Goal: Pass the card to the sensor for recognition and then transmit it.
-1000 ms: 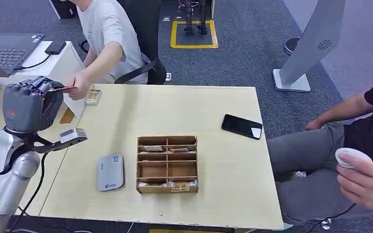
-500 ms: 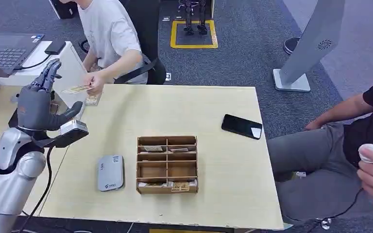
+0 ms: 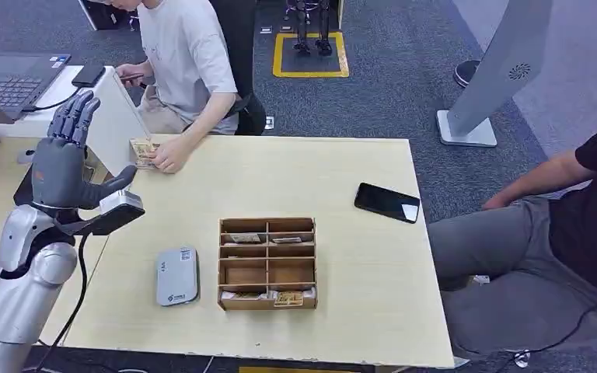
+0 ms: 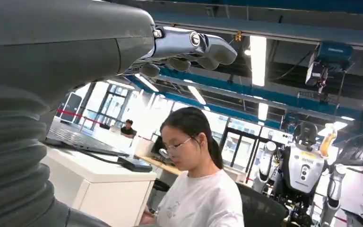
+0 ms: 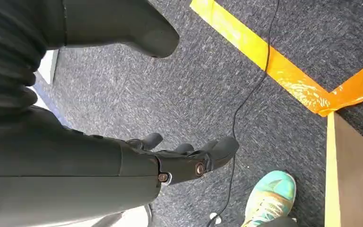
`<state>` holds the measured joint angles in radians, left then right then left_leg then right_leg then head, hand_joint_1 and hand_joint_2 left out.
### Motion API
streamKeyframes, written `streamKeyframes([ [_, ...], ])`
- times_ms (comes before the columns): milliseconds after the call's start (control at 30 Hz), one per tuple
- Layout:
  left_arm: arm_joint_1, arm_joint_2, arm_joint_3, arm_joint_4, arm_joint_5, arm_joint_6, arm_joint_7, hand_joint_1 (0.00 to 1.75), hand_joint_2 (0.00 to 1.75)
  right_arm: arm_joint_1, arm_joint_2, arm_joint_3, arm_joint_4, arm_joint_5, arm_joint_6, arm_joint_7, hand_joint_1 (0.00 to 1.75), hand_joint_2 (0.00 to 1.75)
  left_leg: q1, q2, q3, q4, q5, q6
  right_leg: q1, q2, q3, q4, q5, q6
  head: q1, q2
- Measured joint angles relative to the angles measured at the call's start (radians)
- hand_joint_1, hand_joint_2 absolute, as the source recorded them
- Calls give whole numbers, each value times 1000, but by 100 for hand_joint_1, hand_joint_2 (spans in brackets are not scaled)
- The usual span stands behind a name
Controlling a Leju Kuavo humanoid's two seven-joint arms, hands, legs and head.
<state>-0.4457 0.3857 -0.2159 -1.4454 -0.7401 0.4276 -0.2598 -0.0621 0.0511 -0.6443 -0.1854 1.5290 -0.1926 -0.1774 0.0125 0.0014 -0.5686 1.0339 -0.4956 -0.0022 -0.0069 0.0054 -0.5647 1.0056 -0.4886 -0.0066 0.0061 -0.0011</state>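
Our left hand (image 3: 64,167) hangs wide and empty at nine o'clock; handover looks done, so next we fetch another card from the organizer (image 3: 267,263)

We can read no text anywhere. The grey card reader (image 3: 177,276) at lower left of the head view carries a small blue logo and print, too tiny for us to make out.
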Motion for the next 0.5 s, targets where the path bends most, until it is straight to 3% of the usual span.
streamKeyframes([
  [500,0,-2,0,0,0,0,0,0,175,0,0,0,0,0,0,0,0,175,0,0,0,0,0,0,0,0,0,0,0,0,0,0],
])
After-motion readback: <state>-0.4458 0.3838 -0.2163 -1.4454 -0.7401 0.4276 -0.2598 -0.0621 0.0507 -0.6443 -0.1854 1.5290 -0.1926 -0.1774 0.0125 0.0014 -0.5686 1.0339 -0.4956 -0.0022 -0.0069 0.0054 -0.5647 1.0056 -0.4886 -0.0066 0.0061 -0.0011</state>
